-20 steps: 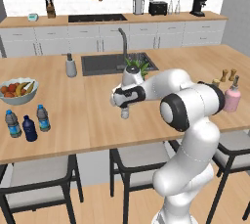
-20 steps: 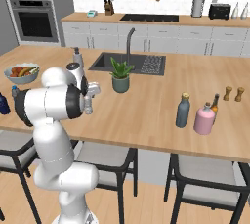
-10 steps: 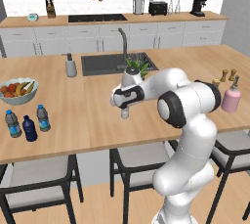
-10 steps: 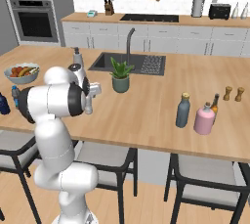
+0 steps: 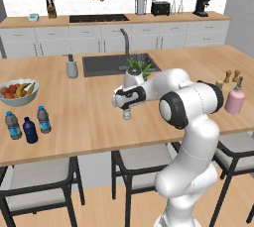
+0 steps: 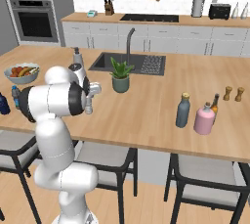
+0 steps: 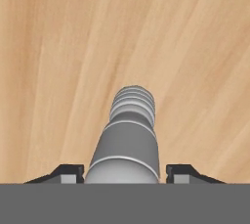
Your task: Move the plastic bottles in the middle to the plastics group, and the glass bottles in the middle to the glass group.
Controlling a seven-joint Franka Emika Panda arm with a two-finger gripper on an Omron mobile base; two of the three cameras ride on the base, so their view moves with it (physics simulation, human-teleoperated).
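One long wooden island counter (image 5: pixel 89 122) runs left to right, with one dark sink (image 5: pixel 106 64) set into its far side. One white arm (image 5: pixel 191 104) reaches left over the middle of the counter. One fruit bowl (image 5: pixel 19 92) sits at the left end. One potted plant (image 6: pixel 120 76) stands just in front of the sink, near the middle.

At the right end stand three taller bottles, just beside each other. One is the pink bottle (image 6: pixel 204 119) of the glass group. Another is the slate-grey bottle (image 6: pixel 183 111) with a tan cap, on the pink one's left. Two small brown shakers (image 6: pixel 233 94) stand a little farther back on the right. One grey soap dispenser (image 5: pixel 72 66) stands left of the sink.

Three small bottles cluster at the near left, in front of the bowl. Two are blue-label bottles (image 5: pixel 44 120). Between them stands one navy bottle (image 5: pixel 30 130).

One clear-whitish bottle (image 5: pixel 127 115) is in the middle of the counter, directly under the gripper (image 7: pixel 125 173). In the hand view the two fingertips (image 7: pixel 68 171) stand on either side of it, just beside its walls. Whether they press on it cannot be told.
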